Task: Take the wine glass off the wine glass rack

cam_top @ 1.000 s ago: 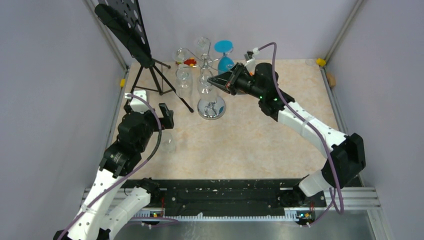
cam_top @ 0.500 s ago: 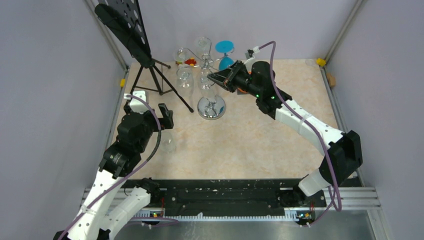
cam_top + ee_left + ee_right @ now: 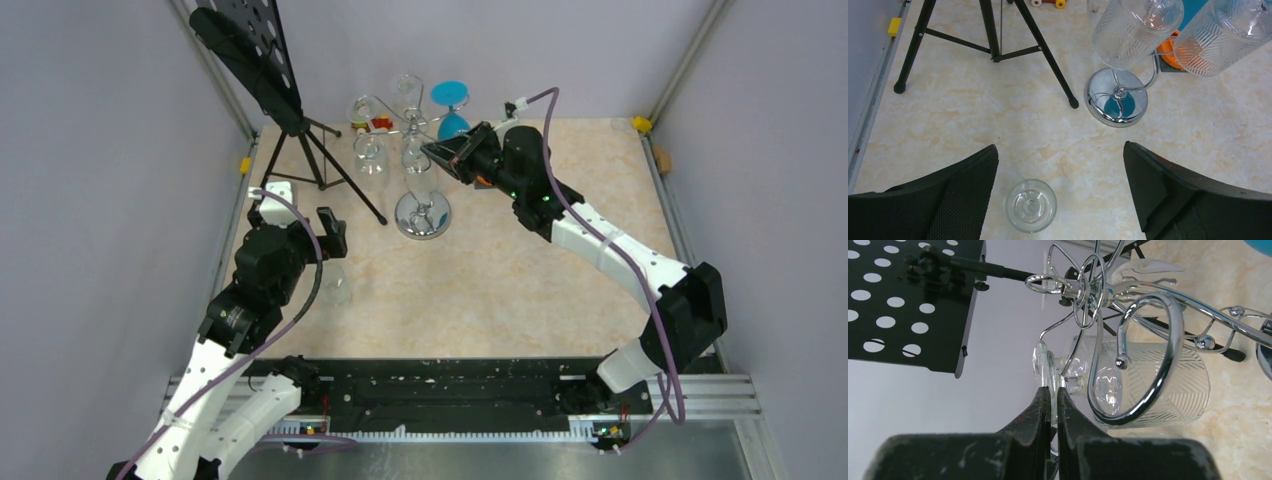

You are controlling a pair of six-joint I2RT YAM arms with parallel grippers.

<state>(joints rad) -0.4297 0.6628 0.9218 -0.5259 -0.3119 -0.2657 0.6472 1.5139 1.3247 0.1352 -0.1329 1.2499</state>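
The chrome wine glass rack [image 3: 423,214] stands at the back middle of the table, with curled hook arms [image 3: 1148,340] on top. Two ribbed wine glasses hang upside down from it [image 3: 368,154]. My right gripper [image 3: 428,150] is up at the hooks, shut on the thin foot [image 3: 1044,365] of one hanging wine glass [image 3: 1158,385]; its stem still sits in a hook. My left gripper [image 3: 333,232] is open and empty, hovering over a small clear glass [image 3: 1031,205] standing upright on the table. The rack's mirrored base also shows in the left wrist view [image 3: 1116,97].
A black tripod music stand [image 3: 255,55] stands at the back left, its legs [image 3: 993,50] reaching close to the rack base. A blue hourglass [image 3: 450,105] and a small red and yellow toy [image 3: 380,124] sit behind the rack. Grey walls enclose the table.
My right gripper has moved a little back at the rack top, keeping hold of the glass foot. The left arm has not moved.
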